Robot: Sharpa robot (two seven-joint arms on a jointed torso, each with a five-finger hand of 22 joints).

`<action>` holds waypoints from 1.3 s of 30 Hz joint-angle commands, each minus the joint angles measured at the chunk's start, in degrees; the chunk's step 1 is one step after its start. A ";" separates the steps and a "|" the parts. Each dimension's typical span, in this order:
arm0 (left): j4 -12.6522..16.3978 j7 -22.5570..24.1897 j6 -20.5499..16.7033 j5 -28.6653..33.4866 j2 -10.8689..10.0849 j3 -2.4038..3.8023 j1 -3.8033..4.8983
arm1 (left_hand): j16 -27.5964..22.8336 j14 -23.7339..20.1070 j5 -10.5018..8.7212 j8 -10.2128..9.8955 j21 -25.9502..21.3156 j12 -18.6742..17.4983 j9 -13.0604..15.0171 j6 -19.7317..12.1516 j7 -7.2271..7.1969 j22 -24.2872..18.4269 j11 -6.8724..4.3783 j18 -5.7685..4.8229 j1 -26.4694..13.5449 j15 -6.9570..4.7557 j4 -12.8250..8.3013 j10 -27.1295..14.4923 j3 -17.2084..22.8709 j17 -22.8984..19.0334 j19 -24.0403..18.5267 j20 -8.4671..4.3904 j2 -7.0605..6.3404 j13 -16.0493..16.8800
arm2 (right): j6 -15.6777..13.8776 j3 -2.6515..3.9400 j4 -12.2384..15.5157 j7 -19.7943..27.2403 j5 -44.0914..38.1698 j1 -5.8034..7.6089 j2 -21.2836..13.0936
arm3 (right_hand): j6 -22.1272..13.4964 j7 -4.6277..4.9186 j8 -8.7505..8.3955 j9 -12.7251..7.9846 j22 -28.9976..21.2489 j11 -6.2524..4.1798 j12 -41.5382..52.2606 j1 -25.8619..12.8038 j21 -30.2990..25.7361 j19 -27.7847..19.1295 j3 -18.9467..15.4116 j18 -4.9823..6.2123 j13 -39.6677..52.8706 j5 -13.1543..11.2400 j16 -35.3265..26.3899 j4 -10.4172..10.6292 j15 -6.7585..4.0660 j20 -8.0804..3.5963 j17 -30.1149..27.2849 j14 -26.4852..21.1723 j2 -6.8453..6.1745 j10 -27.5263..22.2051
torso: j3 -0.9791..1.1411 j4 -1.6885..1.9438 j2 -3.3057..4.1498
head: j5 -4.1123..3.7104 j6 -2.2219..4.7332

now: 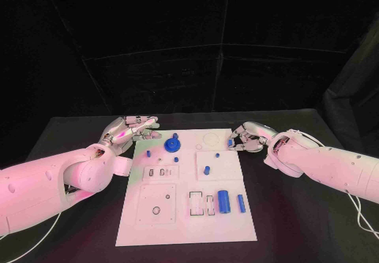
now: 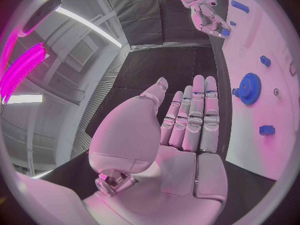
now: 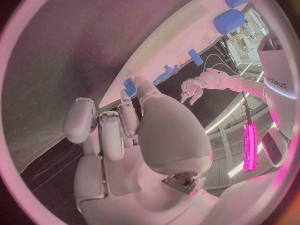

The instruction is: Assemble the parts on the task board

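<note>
The white task board [image 1: 189, 224] lies in the middle of the black table. On it are a blue gear [image 1: 173, 144] near the far end, a thick blue cylinder [image 1: 224, 201] and a thin blue rod [image 1: 240, 203] toward the near right. My right hand [image 1: 251, 139] is at the board's far right edge and pinches a small blue part [image 1: 230, 143] at its fingertips; the same part [image 3: 129, 85] shows by the thumb tip. My left hand [image 1: 130, 131] hovers by the far left corner, holding nothing, its fingers [image 2: 194, 117] straight and the gear [image 2: 249, 88] just beyond them.
Small blue pieces [image 1: 206, 170] [image 1: 151, 153] sit in the board's middle and left. Rectangular slots [image 1: 201, 204] and a square recess [image 1: 156, 205] mark the near half. Black table [image 1: 308, 219] surrounds the board on both sides.
</note>
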 commanded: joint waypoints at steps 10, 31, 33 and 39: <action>-0.05 -0.44 0.77 0.06 -0.05 0.04 0.07 | -0.36 -0.46 -0.08 -0.19 -0.23 -0.23 -0.02 -0.46 0.07 -0.08 -0.11 0.30 -0.12 0.06 -0.33 -0.40 -0.04 0.07 0.37 0.17 0.68 -0.08 | -3.44 0.01 0.24 -0.88 -0.97 0.06 0.10 | 4.47 -1.60 1.81 0.46 0.37 -1.70 0.52 1.29 0.51 0.61 4.65 -0.70 0.54 -4.68 0.50 -1.23 -1.47 -1.01 6.93 4.36 4.21 0.69 | 0.00 0.01 0.03 | -0.13 -0.08; 0.18 -0.51 0.49 0.07 -0.54 0.05 0.13 | -0.36 -0.46 -0.08 -0.19 -0.23 -0.23 -0.02 -0.46 0.07 -0.08 -0.11 0.30 -0.12 0.06 -0.33 -0.40 -0.04 0.07 0.37 0.17 0.68 -0.08 | -6.51 0.11 10.49 -10.15 3.51 0.52 -1.46 | 4.48 -1.60 1.40 0.40 0.61 -1.82 0.01 -0.61 0.67 0.84 10.09 -0.80 0.50 -2.90 0.29 -3.07 -1.72 -1.48 6.63 4.30 3.64 0.77 | -0.51 0.07 -0.49 | 0.06 -0.03; 0.22 -0.49 0.45 0.07 -0.60 0.05 0.16 | -0.36 -0.46 -0.08 -0.19 -0.23 -0.23 -0.02 -0.46 0.07 -0.08 -0.11 0.30 -0.12 0.06 -0.33 -0.40 -0.04 0.07 0.37 0.17 0.68 -0.08 | -5.96 0.11 11.88 -11.89 3.57 0.69 -1.09 | 4.41 -1.55 1.33 0.38 0.55 -1.77 -0.10 -0.90 0.64 0.82 10.31 -0.79 0.42 -3.00 0.25 -3.08 -1.69 -1.45 6.58 4.29 3.55 0.71 | -0.57 0.09 -0.59 | 0.38 -0.19; -0.12 -0.15 0.21 0.07 -0.65 0.06 0.29 | -0.36 -0.46 -0.08 -0.19 -0.23 -0.23 -0.02 -0.46 0.07 -0.08 -0.11 0.30 -0.12 0.06 -0.33 -0.40 -0.04 0.07 0.37 0.17 0.68 -0.08 | -4.35 0.12 15.78 -17.74 0.05 0.96 2.27 | 4.26 -1.47 1.19 0.35 0.42 -1.70 -0.36 -1.36 0.57 0.78 10.88 -0.76 0.22 -3.01 0.05 -3.14 -1.62 -1.39 6.19 4.20 3.52 0.55 | -0.70 0.18 -0.75 | 2.41 -1.00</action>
